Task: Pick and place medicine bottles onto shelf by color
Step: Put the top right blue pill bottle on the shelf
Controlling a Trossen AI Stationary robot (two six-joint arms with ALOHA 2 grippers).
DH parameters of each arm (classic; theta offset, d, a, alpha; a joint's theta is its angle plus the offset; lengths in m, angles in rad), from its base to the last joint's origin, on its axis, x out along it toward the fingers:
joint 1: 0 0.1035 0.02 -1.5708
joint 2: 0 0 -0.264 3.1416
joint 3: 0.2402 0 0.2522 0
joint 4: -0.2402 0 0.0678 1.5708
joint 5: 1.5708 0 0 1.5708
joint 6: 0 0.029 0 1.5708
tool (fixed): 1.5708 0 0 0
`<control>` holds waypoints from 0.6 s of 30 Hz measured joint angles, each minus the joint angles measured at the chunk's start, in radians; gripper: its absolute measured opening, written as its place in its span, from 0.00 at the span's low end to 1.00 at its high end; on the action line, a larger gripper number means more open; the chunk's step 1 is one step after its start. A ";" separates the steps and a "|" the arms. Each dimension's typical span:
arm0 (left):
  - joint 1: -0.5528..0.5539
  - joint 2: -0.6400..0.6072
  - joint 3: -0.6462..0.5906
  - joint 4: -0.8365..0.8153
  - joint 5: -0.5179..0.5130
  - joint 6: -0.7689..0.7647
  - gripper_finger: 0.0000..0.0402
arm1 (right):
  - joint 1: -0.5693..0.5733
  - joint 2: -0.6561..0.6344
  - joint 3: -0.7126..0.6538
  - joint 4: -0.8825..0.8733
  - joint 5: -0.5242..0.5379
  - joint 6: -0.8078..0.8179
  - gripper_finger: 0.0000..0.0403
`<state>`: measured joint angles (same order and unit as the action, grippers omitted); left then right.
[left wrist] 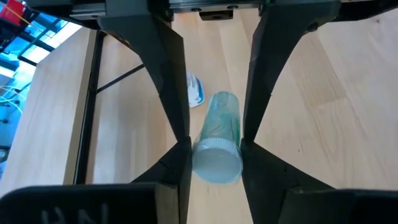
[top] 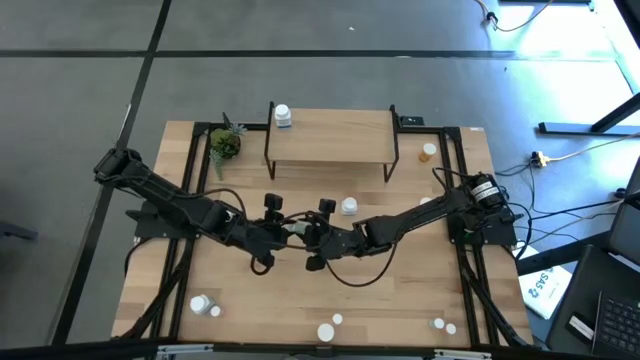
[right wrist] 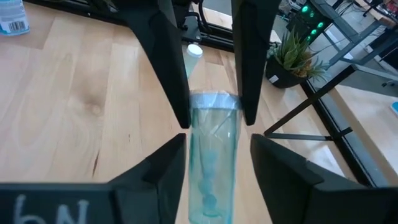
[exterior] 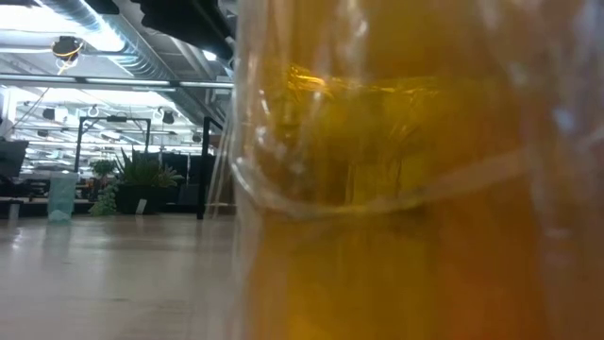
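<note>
**Green bottle caught between two grippers at mid-table**

In the middle of the overhead picture the two arms meet nose to nose over the table (top: pixel 420 290). Between them lies a pale green bottle (top: pixel 296 232), on its side.

The left gripper (top: pixel 285 230) comes in from the left of the frame. Its wrist camera shows both fingers pressed against the bottle's white cap end, so it has the bottle clamped. The right gripper (top: pixel 312 238) reaches in from the right. Its fingers stand on either side of the clear green body with a sliver of wood showing on each side, so its jaws are parted and not gripping.

The shelf (top: pixel 330 135) sits in the upper centre of the overhead picture. One white bottle (top: pixel 283 116) stands at its upper left corner. A potted plant (top: pixel 225 145) is just left of the shelf. An orange bottle (top: pixel 428 152) lies just right of it, and a white-capped one (top: pixel 348 205) lies below it. More bottles are scattered along the bottom edge, at lower left (top: pixel 205 305), bottom centre (top: pixel 327 328) and lower right (top: pixel 443 325).

The table-level camera is more than half blocked by an amber bottle (exterior: pixel 415 189) standing right at the lens.

As for writing, the right wrist view catches a bottle (right wrist: pixel 12 17) with a blue-printed label, too small to read. White lettering on each gripper body is cut off at the frame edge, and an N comes through with parts of other characters. A white sheet (top: pixel 545 287) off the table's right side bears dark letters I cannot make out.
</note>
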<state>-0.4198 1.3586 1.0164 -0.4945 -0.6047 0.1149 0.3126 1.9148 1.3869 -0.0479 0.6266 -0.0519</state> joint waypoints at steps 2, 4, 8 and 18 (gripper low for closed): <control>0.000 0.000 0.000 -0.008 -0.001 -0.001 0.25 | 0.000 0.000 0.000 -0.008 0.000 -0.009 0.48; 0.000 0.000 0.000 -0.016 -0.004 -0.005 0.25 | 0.000 -0.004 0.000 -0.036 0.000 -0.010 0.49; 0.000 0.000 0.000 -0.033 -0.010 -0.008 0.25 | 0.003 -0.030 0.000 -0.142 0.000 0.035 0.49; 0.021 -0.013 0.069 -0.137 -0.033 -0.034 0.25 | 0.046 -0.115 0.000 -0.339 0.009 0.127 0.50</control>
<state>-0.3985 1.3460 1.0858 -0.6316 -0.6381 0.0807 0.3585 1.8002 1.3872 -0.3868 0.6354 0.0750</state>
